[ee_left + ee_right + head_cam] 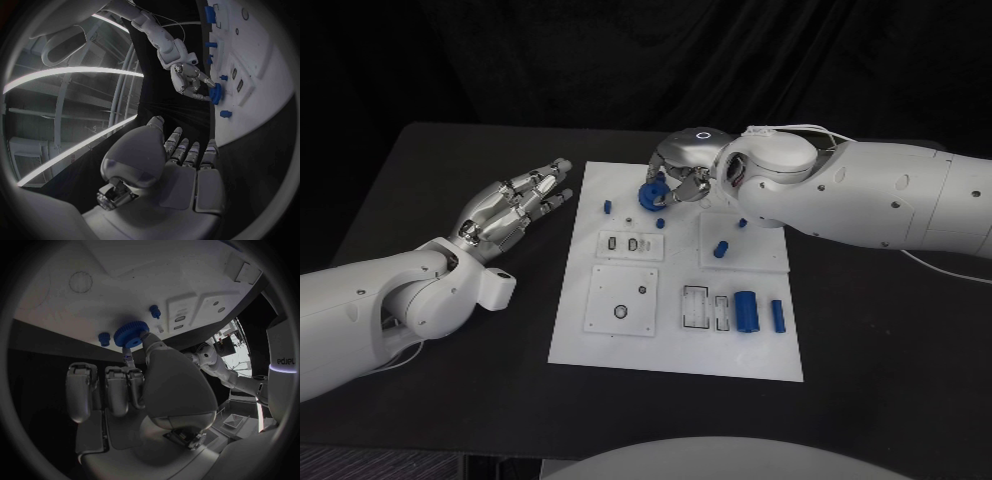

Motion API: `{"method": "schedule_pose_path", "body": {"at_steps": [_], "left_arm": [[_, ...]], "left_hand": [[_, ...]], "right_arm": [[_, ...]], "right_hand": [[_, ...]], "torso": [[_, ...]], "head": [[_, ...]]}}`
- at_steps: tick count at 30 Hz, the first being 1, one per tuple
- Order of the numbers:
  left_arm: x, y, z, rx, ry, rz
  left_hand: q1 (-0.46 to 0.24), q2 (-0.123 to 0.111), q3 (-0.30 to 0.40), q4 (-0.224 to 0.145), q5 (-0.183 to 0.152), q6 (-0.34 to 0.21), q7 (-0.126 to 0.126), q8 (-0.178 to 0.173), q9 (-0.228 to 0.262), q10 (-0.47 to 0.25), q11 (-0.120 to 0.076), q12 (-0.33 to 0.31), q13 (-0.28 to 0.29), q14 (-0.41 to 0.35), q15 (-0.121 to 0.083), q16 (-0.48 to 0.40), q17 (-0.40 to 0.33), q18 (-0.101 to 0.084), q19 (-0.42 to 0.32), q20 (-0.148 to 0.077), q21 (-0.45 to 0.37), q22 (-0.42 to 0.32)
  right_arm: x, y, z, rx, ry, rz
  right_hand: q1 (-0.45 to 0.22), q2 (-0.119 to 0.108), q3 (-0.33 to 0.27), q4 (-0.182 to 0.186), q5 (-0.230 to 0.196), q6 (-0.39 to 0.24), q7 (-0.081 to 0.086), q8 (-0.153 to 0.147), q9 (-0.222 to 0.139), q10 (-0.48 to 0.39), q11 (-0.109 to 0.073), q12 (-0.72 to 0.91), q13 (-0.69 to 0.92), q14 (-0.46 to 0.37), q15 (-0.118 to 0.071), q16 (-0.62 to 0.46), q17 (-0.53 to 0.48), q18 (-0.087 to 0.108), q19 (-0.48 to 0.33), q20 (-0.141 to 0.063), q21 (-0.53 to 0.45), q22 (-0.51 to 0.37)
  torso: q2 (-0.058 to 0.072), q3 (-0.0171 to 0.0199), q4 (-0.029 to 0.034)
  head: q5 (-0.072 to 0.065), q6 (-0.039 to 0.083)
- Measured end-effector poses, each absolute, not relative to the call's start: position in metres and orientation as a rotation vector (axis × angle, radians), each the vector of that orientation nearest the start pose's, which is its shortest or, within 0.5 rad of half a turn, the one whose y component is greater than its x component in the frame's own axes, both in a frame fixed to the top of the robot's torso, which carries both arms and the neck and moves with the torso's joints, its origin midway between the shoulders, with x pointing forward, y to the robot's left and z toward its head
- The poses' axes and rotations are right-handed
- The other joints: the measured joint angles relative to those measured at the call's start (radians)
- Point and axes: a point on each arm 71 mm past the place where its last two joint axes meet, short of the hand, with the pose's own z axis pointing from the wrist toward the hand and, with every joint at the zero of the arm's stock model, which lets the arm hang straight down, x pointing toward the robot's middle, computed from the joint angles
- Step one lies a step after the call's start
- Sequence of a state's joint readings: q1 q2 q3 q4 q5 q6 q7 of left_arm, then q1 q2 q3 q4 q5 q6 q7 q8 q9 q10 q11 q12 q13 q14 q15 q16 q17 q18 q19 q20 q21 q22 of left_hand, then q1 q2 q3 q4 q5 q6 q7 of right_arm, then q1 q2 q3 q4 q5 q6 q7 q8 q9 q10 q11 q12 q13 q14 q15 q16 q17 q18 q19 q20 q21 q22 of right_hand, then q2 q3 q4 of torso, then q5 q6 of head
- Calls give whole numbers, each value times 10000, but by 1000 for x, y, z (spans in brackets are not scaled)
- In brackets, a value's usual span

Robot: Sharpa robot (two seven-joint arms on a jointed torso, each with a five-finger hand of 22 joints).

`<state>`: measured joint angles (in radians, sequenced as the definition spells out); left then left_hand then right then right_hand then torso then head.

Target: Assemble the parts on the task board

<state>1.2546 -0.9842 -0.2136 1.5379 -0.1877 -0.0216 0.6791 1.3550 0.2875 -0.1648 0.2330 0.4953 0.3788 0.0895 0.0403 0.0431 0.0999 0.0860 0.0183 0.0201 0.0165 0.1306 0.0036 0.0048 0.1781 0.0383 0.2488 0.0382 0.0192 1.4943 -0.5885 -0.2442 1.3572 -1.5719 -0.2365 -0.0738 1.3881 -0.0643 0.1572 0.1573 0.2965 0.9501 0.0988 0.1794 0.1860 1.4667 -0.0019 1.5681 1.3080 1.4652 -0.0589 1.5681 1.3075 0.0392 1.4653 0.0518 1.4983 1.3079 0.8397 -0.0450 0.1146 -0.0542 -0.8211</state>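
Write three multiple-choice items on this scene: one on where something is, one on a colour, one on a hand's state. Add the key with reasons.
1. Where is the blue gear?
A. in the right hand's fingers above the task board's far edge
B. on the black table
C. in the left hand

2. What colour is the task board?
A. black
B. white
C. blue

3. What is the left hand doing?
A. holding a peg
B. pressing the board
C. open, holding nothing

Key: A, the right hand pinches it there; B, the plate is white; C, its fingers are spread beside the board.
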Motion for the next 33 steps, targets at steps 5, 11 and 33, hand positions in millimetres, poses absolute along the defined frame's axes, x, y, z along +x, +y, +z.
{"method": "schedule_pose_path", "body": {"at_steps": [5,11,33], "left_arm": [[458,259,-191,-7408,14476,-17551],[457,258,-191,-7399,14493,-17602],[458,257,-191,-7396,14532,-17660]], "left_hand": [[0,0,27,-27,40,0,0,0,0,0,0,0,0,0,0,0,0,0,0,0,0,-1],[0,0,55,-55,76,0,0,0,0,0,0,0,0,37,37,0,10,1,37,37,0,-1],[80,0,124,-124,117,72,72,0,9,0,0,0,0,73,73,0,18,1,37,36,41,5]], "right_arm": [[529,-115,-119,-5763,15571,5359],[531,-114,-119,-5811,15615,5358],[535,-117,-123,-5750,15752,5156]], "right_hand": [[-13,22,31,30,0,-308,-36,-200,180,0,0,0,0,0,0,0,0,0,0,0,-38,0],[54,114,146,-30,2,-824,-8,-637,889,0,0,0,-1,0,0,-1,0,-1,0,0,-156,-1],[134,184,610,-194,250,-1863,-98,-1127,332,0,0,0,-2,0,0,-1,0,0,0,0,-671,-2]], "torso": [[0,0,-13],[-1,5,-20],[-5,4,-14]], "head": [[3,-17],[12,-43],[16,-78]]}}
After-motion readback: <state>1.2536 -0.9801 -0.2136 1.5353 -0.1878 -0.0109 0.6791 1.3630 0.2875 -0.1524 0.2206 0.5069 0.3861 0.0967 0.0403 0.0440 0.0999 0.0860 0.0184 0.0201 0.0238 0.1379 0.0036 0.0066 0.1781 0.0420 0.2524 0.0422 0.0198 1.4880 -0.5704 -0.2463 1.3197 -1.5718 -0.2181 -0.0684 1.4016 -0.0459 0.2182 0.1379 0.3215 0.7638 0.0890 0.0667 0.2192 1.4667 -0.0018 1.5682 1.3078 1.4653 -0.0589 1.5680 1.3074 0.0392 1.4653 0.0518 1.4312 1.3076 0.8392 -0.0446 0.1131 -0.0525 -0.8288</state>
